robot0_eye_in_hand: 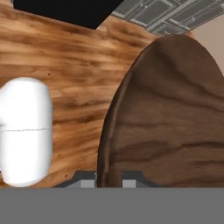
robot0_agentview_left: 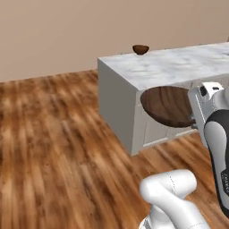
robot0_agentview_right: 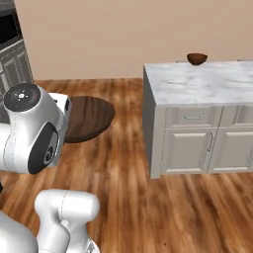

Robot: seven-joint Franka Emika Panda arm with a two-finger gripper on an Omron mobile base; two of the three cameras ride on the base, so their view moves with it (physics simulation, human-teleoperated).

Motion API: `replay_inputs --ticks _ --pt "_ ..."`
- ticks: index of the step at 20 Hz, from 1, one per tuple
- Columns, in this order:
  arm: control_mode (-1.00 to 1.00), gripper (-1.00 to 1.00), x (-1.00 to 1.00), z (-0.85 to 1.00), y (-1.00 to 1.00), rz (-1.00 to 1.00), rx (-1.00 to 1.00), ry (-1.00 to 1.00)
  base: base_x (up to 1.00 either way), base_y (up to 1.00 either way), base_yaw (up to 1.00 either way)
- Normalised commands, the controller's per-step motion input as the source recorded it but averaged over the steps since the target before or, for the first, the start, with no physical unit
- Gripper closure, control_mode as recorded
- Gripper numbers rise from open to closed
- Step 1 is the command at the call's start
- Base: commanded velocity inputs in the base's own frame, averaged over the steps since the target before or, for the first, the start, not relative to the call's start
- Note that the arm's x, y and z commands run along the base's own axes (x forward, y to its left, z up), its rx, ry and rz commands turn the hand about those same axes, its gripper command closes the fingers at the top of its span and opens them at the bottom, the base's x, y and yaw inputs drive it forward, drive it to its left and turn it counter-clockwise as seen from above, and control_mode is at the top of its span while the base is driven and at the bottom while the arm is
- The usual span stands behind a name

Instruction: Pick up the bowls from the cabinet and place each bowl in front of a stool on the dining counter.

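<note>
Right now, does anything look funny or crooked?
The wide bowl is tipped up on edge, its rim pinched by the gripper above the floor. The small bowl sits upright at the counter's far edge.

Wide shallow bowl (robot0_eye_in_hand: 175, 118) gripped by its rim in pincer (robot0_eye_in_hand: 109, 177); deeper redder bowl (robot0_agentview_right: 196, 59) far ahead on counter (robot0_agentview_right: 207, 81).

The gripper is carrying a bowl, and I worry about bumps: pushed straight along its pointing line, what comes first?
Beyond the wide bowl clamped in the gripper, probably wooden floor, then dark grey cabinet fronts; depth is unclear.
</note>
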Motion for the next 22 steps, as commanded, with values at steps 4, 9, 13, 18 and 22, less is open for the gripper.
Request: replay_inputs --ticks 4,9,13,18,22 --pt "1.00 1.00 0.00 0.00 0.00 0.00 0.00 0.00 1.00 0.33 0.00" --pt "1.00 1.00 0.00 0.00 0.00 0.00 0.00 0.00 1.00 0.48 0.00" --pt "1.00 1.00 0.00 0.00 0.00 0.00 0.00 0.00 1.00 0.54 -0.03" --pt "1.00 1.00 0.00 0.00 0.00 0.00 0.00 0.00 1.00 0.68 -0.08" --pt "1.00 1.00 0.00 0.00 0.00 0.00 0.00 0.00 1.00 0.37 -0.05"
